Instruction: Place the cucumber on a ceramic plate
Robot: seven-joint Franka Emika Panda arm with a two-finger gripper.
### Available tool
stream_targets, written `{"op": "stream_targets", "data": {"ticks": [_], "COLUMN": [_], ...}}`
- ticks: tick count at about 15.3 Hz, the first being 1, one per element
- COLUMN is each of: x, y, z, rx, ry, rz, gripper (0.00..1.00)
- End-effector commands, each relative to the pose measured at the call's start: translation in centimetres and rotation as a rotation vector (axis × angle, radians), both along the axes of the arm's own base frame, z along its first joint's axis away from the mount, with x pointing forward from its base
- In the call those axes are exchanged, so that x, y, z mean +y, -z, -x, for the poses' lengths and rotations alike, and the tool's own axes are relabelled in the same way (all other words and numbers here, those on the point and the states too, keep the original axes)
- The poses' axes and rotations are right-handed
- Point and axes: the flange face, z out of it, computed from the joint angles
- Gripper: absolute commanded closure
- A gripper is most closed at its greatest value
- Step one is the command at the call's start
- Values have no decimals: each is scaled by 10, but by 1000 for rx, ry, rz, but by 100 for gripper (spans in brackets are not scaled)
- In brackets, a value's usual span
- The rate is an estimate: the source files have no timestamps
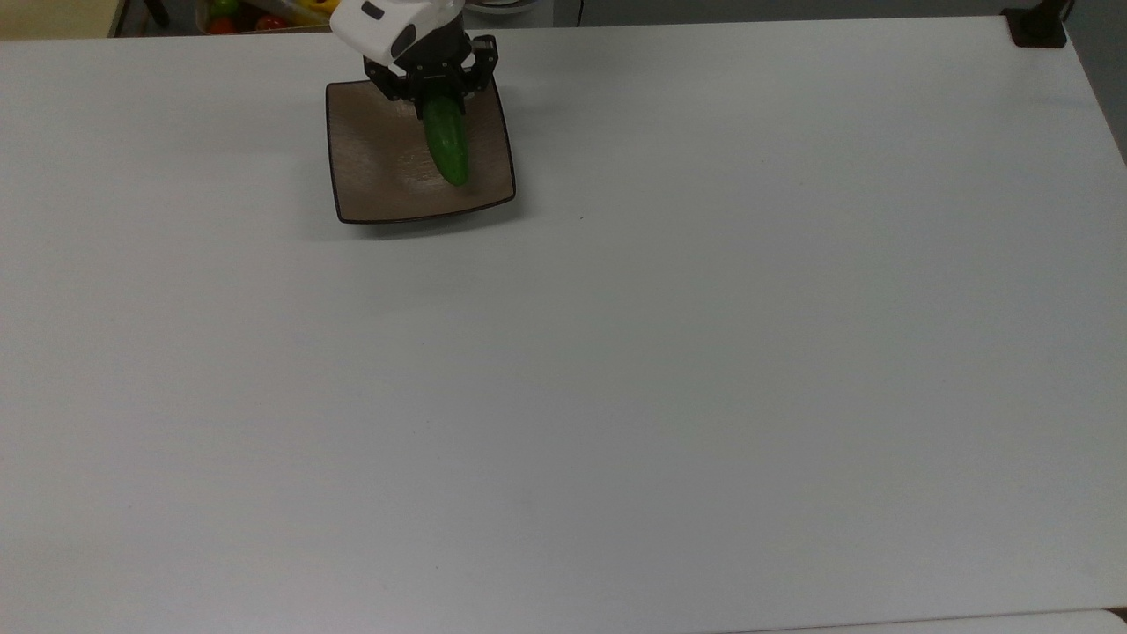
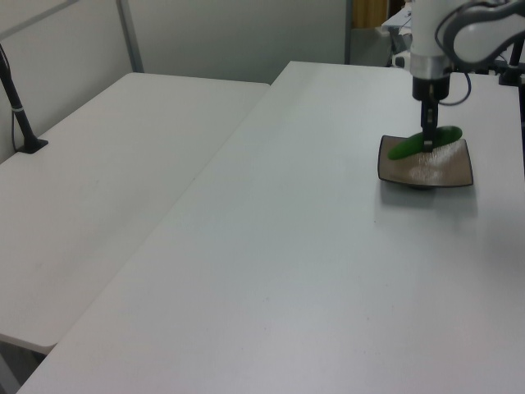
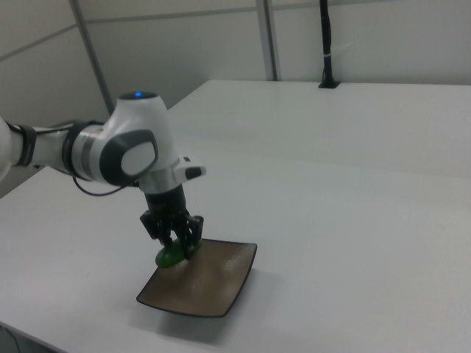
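- White counter [image 1: 669, 352] carries one plate [image 1: 379, 176], set near the far edge in the top view.
- Claw [image 1: 438, 97]: pinching the cucumber [image 1: 447, 151] around its middle, positioned over the plate's far side.
- Cucumber: lies low across the plate in the left view; contact with the plate surface cannot be confirmed.
- Step in hand, as judged: lowering for placement.
- Next move calls for a short descent, then spreading the claw and lifting straight up.
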Motion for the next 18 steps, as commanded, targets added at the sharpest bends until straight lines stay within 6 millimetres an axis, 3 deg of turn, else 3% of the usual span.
{"op": "stream_targets", "data": {"ticks": [1, 3, 5, 6, 7, 9, 13, 15, 16, 18], "x": [-7, -12, -14, -16, -19, -22, -22, -23, -22, -22], "y": [22, 34, 39, 40, 39, 37, 27, 11, 1, -44], "z": [17, 22, 22, 22, 23, 25, 25, 21, 17, 4], "rx": [-27, -28, -15, -10, -4, 15, 5, -10, -6, 3], "ry": [-13, -18, -4, 1, 6, 15, 19, 22, 23, 40], "rz": [-4, 13, 14, 14, 14, 15, 16, 17, 18, 11], "gripper": [88, 86, 70, 69, 62, 39, 27, 18, 5, 0]}}
